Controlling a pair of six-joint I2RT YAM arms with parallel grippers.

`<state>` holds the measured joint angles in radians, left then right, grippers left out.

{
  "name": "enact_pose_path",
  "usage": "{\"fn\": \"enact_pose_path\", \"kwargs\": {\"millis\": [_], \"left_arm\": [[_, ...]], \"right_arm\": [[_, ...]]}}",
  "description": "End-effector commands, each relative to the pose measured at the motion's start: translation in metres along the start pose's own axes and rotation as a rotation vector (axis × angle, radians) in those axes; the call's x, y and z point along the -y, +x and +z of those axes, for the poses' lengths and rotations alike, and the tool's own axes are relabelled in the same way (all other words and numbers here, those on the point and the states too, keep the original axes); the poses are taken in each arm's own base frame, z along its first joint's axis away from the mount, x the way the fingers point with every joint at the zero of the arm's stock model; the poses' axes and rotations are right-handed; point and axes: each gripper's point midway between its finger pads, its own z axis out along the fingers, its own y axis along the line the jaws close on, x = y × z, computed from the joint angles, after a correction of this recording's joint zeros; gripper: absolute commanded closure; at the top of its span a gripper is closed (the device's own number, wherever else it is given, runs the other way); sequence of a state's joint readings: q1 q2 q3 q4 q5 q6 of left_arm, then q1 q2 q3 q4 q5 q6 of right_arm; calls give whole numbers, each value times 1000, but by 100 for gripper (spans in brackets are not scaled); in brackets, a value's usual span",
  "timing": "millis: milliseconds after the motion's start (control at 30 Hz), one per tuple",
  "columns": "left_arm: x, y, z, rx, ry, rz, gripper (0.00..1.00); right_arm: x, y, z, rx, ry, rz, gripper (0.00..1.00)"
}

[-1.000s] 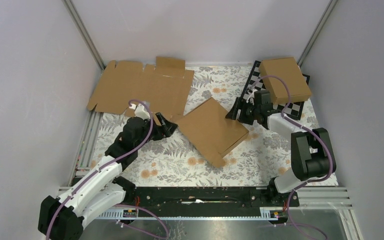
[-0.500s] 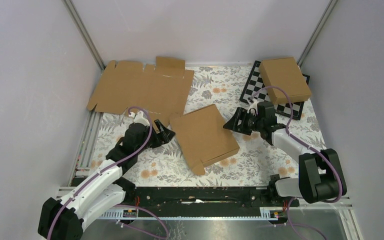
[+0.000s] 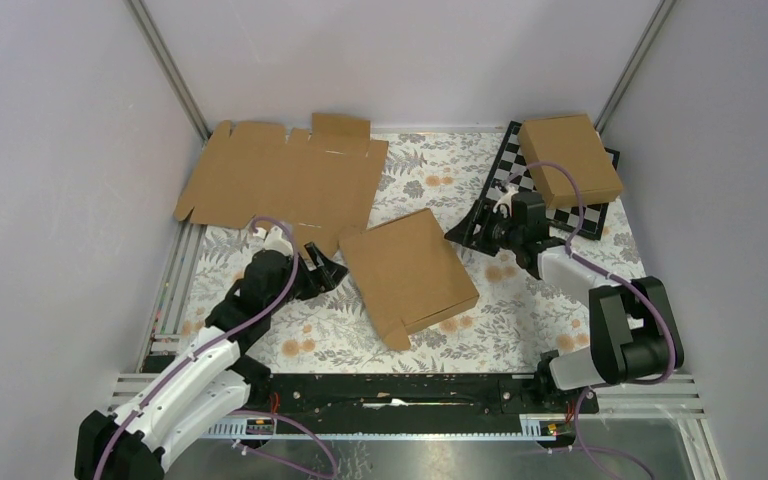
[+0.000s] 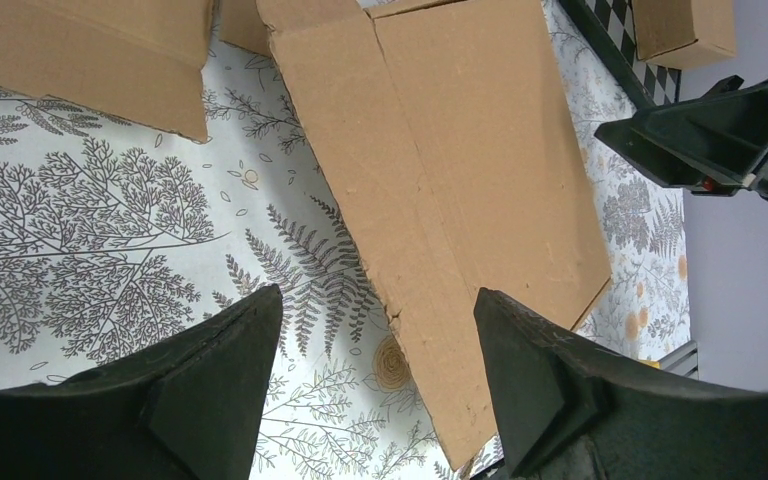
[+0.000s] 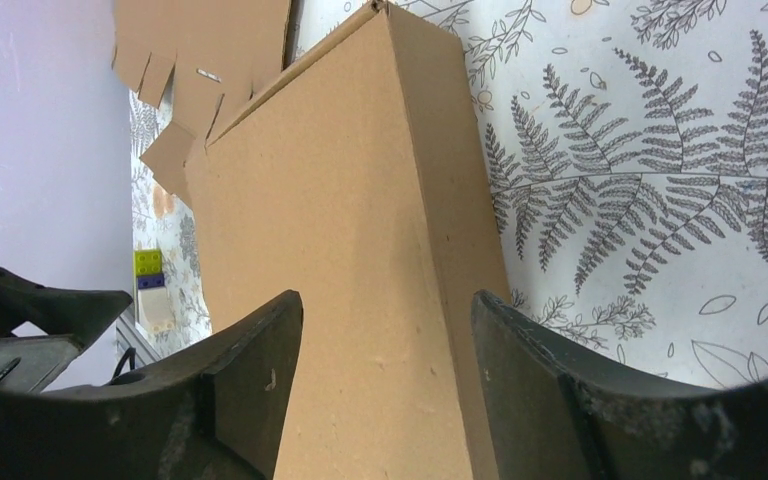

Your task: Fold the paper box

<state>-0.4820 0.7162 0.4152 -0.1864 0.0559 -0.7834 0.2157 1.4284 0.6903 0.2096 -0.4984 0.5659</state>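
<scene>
Paper box (image 3: 407, 270) rotated; right wrist alone shows its sidewall.

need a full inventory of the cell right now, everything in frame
paper box: 1, brown, folded up, centre of the table between the pincers
flat cardboard sheet: 1, brown, unfolded, back left
second box: 1, brown, on the chessboard, back right
chessboard: 1, black and white, back right corner
floral cloth: 1, white with grey ferns and orange flowers, covering the table
left pincer: 1, black, open, just left of the paper box
right pincer: 1, black, open, at the paper box's far right corner
</scene>
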Motion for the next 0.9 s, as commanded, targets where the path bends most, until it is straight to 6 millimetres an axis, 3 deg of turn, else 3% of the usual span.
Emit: {"fn": "enact_pose_path", "kwargs": {"millis": [0, 200, 467, 700, 867], "left_arm": [[7, -9, -2, 40, 34, 16, 25], [4, -11, -2, 45, 16, 25, 25], [4, -12, -1, 29, -2, 40, 25], [3, -11, -3, 29, 2, 37, 25], [-4, -3, -2, 4, -20, 32, 25]], "right_arm": [[-5, -15, 7, 76, -42, -48, 32], [1, -7, 15, 47, -55, -49, 48], [13, 9, 25, -26, -40, -20, 59], [33, 18, 31, -57, 36, -6, 80], [54, 21, 35, -57, 128, -1, 86]]}}
